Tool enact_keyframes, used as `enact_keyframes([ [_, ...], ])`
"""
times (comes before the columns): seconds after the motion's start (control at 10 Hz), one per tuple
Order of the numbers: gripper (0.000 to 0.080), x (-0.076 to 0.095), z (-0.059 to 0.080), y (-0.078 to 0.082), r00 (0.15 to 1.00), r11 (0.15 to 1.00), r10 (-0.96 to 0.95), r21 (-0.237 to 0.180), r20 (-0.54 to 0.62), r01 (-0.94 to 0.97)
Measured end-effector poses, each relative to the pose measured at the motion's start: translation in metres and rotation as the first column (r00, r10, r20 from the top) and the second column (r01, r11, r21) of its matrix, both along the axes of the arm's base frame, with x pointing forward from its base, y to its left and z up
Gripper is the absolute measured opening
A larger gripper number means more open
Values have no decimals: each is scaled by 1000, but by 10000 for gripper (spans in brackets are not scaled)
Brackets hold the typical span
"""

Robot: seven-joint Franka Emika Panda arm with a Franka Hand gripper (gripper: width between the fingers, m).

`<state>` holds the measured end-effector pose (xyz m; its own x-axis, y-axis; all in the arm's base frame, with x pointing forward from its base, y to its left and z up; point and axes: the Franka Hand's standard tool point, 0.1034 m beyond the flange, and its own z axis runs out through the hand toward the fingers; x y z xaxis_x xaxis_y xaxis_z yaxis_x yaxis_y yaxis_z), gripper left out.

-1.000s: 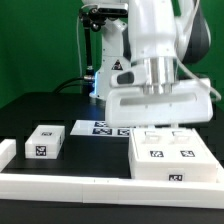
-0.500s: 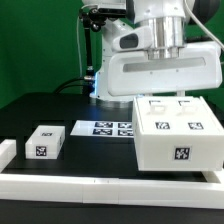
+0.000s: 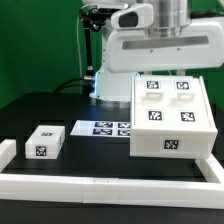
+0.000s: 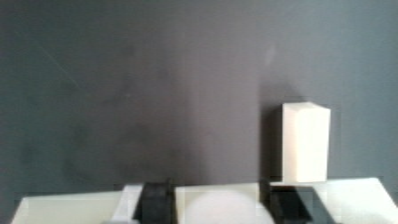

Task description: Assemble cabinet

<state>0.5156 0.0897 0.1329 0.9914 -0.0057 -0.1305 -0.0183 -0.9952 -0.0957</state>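
As you look across the black table [image 3: 40,112] in the exterior view, you find the cabinet [image 3: 172,118] at 3 o'clock. It is tipped so that its broad face with four square tags turns toward the camera, and a fifth tag sits on the narrow side below. You can tell that its lower edge is off the table. At the cabinet's 12 o'clock hangs the arm [image 3: 160,40], its white wrist housing just above the cabinet's upper edge, which hides the claw from this side.

On the wrist view you see the gripper [image 4: 217,208] with its two dark fingers [image 4: 157,205] set narrow, one on either side of a white plastic piece. It reads as clamped on the cabinet. A white post [image 4: 302,142] stands just beside one finger, over a dull dark-grey surface.

Back in the exterior view, the marker board [image 3: 108,128] lies flat near the centre, at the cabinet's 9 o'clock. A small white block [image 3: 42,142] with tags on its top and front rests at 9 o'clock of the picture, well apart from the cabinet. The long white rail [image 3: 100,185] runs along 6 o'clock, with a raised end at 8 o'clock. Behind the table, a green backdrop [image 3: 35,45] fills 10 o'clock and a black frame [image 3: 92,45] stands at 11 o'clock.
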Motion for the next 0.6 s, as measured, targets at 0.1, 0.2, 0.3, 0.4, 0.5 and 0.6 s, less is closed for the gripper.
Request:
enact_keyframes([
  [0.1,216,3,-6,2,1000,1000,-6,2,-7,6],
  [0.2,216,0,-9,1,1000,1000,-3,1,-12,3],
  [0.3,216,-1,-10,1,1000,1000,-3,1,-14,3],
  [0.4,216,-1,-11,1,1000,1000,-3,1,-16,3],
  [0.5,216,-2,-11,1,1000,1000,-3,1,-18,3],
  [0.6,216,-9,-9,0,997,1000,-7,-2,-79,7],
])
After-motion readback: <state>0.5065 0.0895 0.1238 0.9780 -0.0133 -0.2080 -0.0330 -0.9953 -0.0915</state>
